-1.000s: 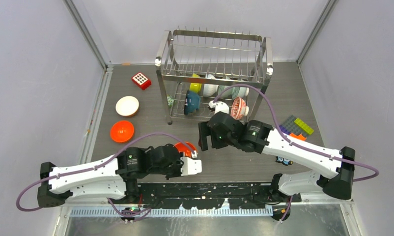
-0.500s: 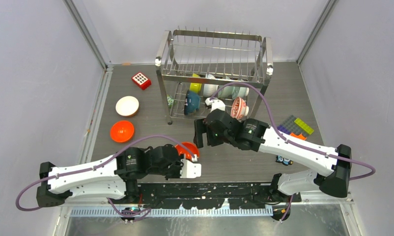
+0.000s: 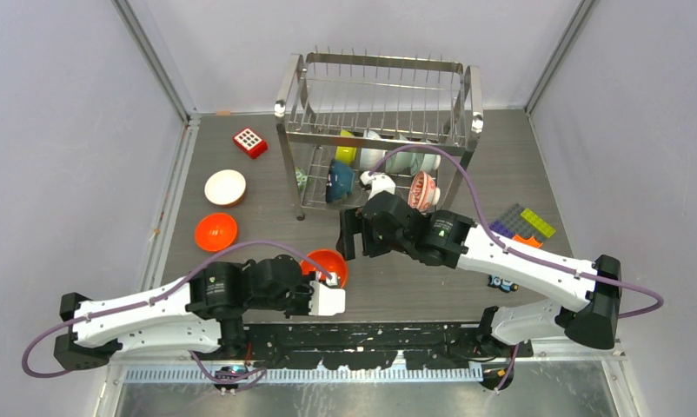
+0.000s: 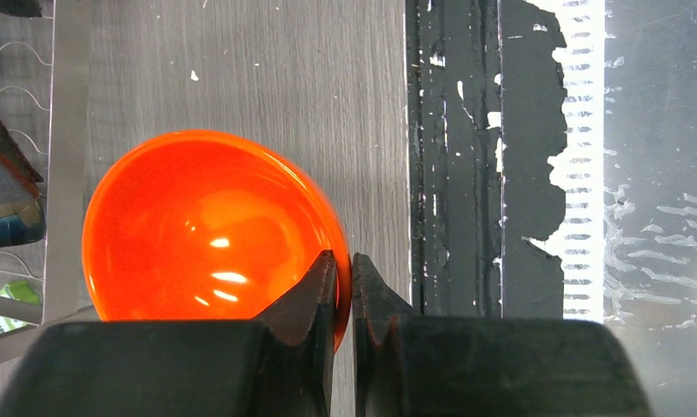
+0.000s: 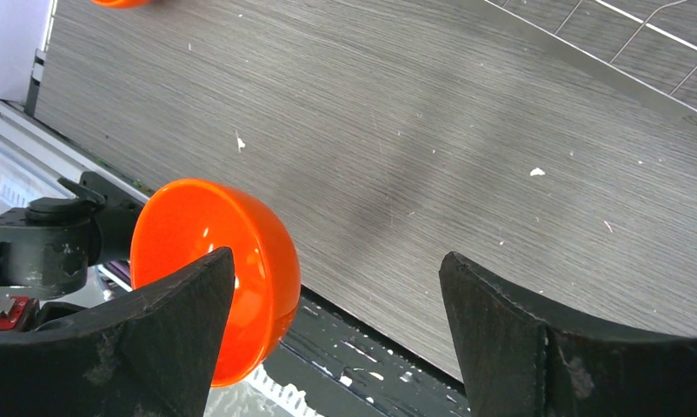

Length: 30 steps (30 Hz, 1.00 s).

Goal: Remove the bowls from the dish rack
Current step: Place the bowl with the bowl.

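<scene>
Left wrist view: my left gripper (image 4: 345, 265) pinches rim of orange bowl (image 4: 206, 221), near table's near edge, left of centre. Bowl glossy, hard, probably light and slippery; thin rim is best hold. My right gripper (image 5: 336, 265) spread wide, empty, just before dish rack (image 3: 380, 82); more bowls (image 3: 341, 181) on lower tier.

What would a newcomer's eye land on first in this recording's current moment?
First, the glossy orange bowl near the table's front edge, pinched by its rim in the shut left end effector. Next, the tall steel dish rack at the back, with several bowls inside it. The right end effector is wide open in front of the rack.
</scene>
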Available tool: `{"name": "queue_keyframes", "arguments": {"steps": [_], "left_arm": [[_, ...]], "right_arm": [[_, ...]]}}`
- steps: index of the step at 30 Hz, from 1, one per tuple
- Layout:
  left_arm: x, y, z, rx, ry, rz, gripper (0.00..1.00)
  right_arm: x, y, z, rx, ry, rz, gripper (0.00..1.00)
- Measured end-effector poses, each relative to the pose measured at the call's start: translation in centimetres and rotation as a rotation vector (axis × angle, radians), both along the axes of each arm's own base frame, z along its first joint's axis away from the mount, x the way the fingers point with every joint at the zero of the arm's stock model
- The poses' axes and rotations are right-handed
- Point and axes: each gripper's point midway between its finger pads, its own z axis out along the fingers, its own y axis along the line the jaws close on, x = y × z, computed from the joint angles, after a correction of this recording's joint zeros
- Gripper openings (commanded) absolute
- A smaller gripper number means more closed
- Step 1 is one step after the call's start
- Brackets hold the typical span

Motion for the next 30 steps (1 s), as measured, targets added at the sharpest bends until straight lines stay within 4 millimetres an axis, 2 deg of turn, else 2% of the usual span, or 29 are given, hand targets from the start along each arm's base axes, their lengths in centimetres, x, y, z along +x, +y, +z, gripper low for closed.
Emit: {"name": "queue_keyframes", "arguments": {"steps": [10, 16, 22, 30], "left_arm": [[-0.3, 0.3, -0.3, 0.018, 0.010, -0.017, 0.00], [-0.4, 0.3, -0.5, 0.027, 0.012, -0.025, 0.00], [-0.5, 0.2, -0.1, 0.022, 0.005, -0.038, 0.00], [-0.5, 0.1, 0.0, 0.019, 0.002, -0.042, 0.01]], "right_arm": [[-0.7, 1.4, 0.1, 0.022, 0.027, 0.066, 0.80], [-2.3, 2.9, -2.3, -0.050, 0.075, 0.149, 0.70], [-3.6, 3.1, -4.3, -0.126, 0.104, 0.204, 0.49], [-3.6, 3.3, -4.4, -0.125, 0.106, 0.203, 0.18]]}}
